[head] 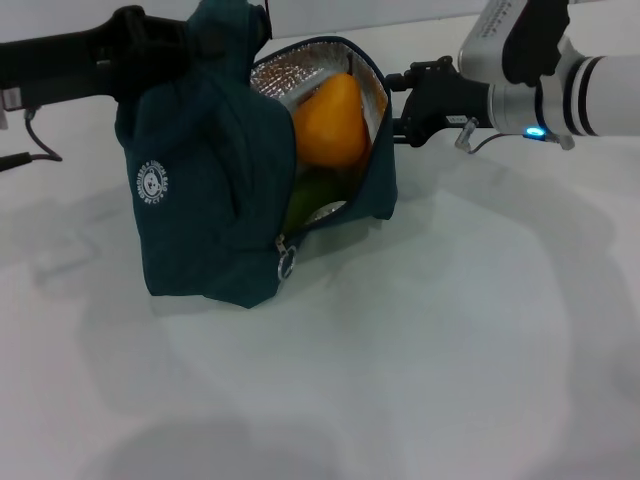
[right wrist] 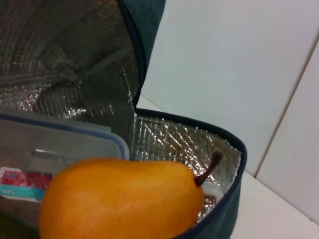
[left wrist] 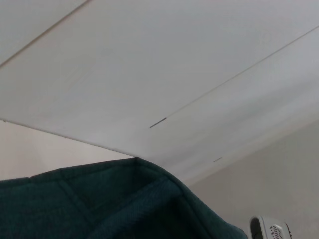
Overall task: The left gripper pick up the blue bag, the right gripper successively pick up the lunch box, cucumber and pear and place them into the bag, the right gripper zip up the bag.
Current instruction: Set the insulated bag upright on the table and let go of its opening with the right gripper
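Since the pear (head: 330,120), cucumber (head: 305,200) and box (right wrist: 55,144) all seem to be inside the bag (head: 210,200), the step in hand is most likely the zipping. To do it well, the right gripper (head: 400,100) should find the pull (head: 286,264), which hangs low at the front end of the opening, and draw it along the track while the left gripper (head: 200,45) keeps the bag taut. The pear bulges at the mouth, so it may snag the zipper unless the flap is drawn over it first.

The bag stands on the table (head: 420,360), flap open, silver lining (head: 290,75) showing. The pear lies on top by the flap, stem toward the rim; the cucumber shows green beneath it; the box sits deeper, seen in the right wrist view.

The left gripper is at the bag's top, buried in fabric; whether its fingers clamp I cannot tell. The right gripper sits just beside the flap's edge; its fingers I cannot make out either.
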### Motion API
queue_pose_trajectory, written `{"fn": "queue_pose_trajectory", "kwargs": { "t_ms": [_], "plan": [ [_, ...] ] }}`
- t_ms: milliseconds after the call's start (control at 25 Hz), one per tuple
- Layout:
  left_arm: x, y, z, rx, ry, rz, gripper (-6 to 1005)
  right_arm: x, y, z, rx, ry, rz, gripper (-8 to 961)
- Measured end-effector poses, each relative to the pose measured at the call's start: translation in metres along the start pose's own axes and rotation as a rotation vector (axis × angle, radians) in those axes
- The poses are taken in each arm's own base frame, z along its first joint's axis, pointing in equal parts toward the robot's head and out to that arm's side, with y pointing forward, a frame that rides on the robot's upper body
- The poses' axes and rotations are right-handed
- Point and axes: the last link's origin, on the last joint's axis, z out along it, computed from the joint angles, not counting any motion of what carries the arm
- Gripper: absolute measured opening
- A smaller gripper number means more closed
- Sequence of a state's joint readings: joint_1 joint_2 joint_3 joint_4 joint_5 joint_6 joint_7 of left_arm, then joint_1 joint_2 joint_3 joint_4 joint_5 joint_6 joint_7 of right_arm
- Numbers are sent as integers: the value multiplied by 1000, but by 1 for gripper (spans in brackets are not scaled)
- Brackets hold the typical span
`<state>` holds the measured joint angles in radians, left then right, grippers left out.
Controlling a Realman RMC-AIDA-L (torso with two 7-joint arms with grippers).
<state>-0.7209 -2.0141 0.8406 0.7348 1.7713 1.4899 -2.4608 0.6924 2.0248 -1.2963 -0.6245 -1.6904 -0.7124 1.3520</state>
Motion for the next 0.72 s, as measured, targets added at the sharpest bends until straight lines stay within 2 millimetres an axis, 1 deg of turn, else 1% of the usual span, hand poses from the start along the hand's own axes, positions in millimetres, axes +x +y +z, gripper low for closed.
{"fn": "queue_pose_trajectory", "kwargs": {
  "t_ms": [40, 160, 280, 400, 520, 720],
  "plan": [
    [0, 0, 0, -1, -1, -1, 47, 0, 0, 0, 0, 0, -4, 623],
    [-2, 0, 1, -5, -6, -5, 47, 0, -1, -2, 11, -11, -14, 557],
    [-4, -1, 1, -8, -10, -11, 47, -2, -5, -7, 47, -58, 6, 490],
    [-7, -2, -1, -11, -16, -15, 47, -7, -10, -18, 86, -119, 8, 423],
    [-9, -3, -3, -13, -20, -20, 47, -13, -16, -35, 138, -176, -31, 356],
    [-11, -5, -6, -10, -19, -26, 47, -19, -20, -52, 177, -212, -65, 255]
  ]
}}
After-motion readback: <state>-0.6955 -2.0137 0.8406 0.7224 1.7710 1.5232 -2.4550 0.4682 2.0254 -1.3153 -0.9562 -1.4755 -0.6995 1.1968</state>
